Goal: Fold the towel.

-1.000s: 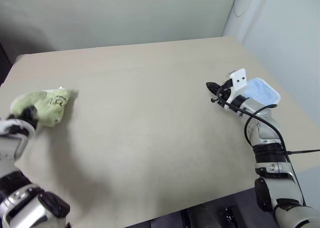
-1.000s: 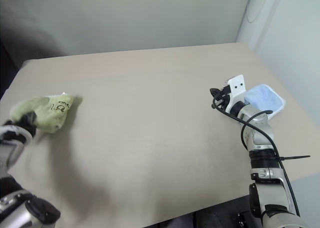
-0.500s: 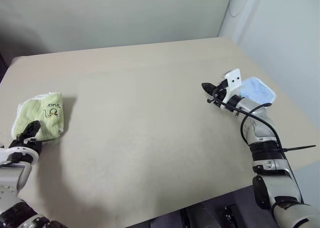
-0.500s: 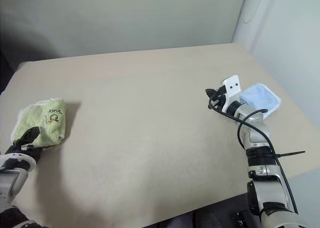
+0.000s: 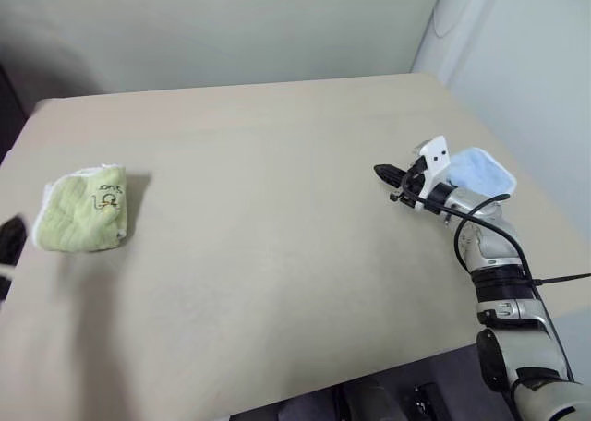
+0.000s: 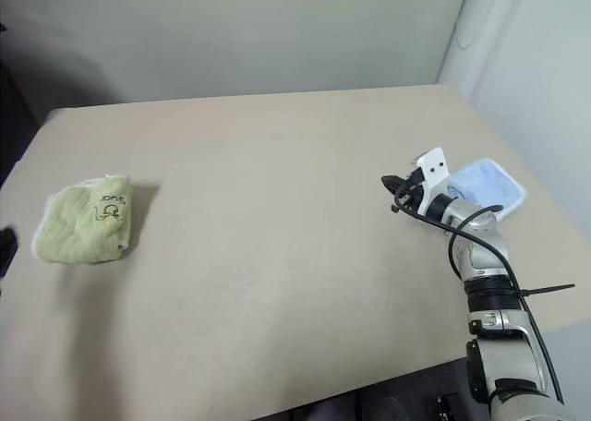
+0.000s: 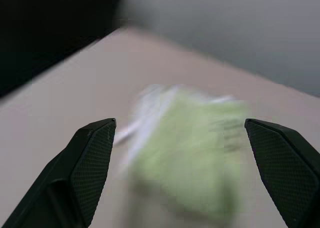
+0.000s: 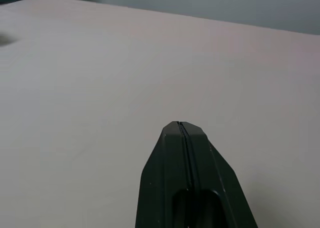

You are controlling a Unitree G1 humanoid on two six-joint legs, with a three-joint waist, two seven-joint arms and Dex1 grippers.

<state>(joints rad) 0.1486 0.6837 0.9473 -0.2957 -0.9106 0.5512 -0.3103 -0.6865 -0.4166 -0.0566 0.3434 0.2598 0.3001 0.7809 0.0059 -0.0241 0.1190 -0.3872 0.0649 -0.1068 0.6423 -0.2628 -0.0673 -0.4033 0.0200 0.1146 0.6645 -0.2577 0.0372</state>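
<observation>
The towel, light green with white edging and a small dark embroidered figure, lies folded in a compact pad near the table's left edge. My left gripper hovers just short of it, its black fingers spread wide open with nothing between them. The towel appears blurred beyond them. In the left eye view this gripper is a dark blur at the left border. My right gripper hangs shut and empty over the table's right side, its fingers pressed together.
A pale blue cloth lies by the table's right edge, just behind the right wrist. The beige table stretches broad between the two arms. A grey wall stands behind its far edge.
The left gripper opened, let go of the towel and drew back toward the left border. The towel dropped flat into a folded pad. The right arm stayed put.
</observation>
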